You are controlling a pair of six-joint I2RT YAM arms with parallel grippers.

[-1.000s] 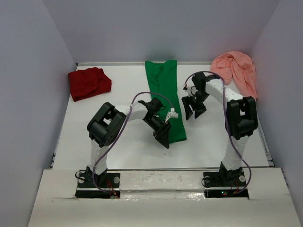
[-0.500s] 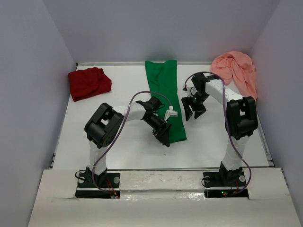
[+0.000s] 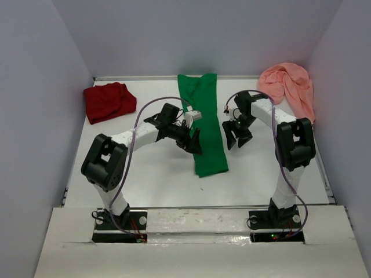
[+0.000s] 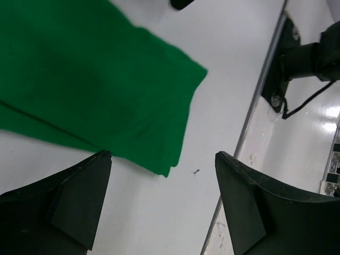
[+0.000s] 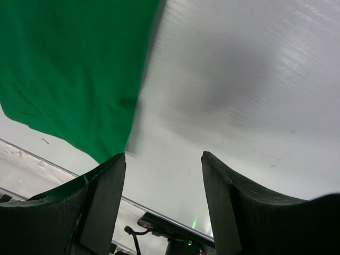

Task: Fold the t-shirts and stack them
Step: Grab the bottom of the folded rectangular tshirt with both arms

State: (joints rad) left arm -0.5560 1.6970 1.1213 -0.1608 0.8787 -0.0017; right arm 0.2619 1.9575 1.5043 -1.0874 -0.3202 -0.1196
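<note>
Item one: bright green cloth t-shirt, laid flat as a long narrow strip running from the top centre of the overhead frame down to just below the middle. By the look of it, it is folded lengthwise but not yet crosswise. Item two: dark red cloth t-shirt, a crumpled heap at upper left, close to the left wall and not folded. Item three: salmon-pink cloth t-shirt, a bunched heap at upper right against the right wall, also not folded. No stack exists; judged progress is early, with one shirt part-folded and two not begun. Left gripper: fingers spread wide and grasping nothing, poised at the strip's left edge about two-thirds of the way down, its wrist view showing the strip's lower corner and bare surface between the fingers. Right gripper: fingers parted and empty, standing just off the strip's right edge at mid-length. Edges: the strip's long sides run clean and fairly straight, and the bottom hem lies slightly askew at lower centre. Open room on the white table: broad bare patches at lower left and lower right of the strip, and a bare band between the strip and the red heap. The walls crowd only the two heaps and the strip's top end.
</note>
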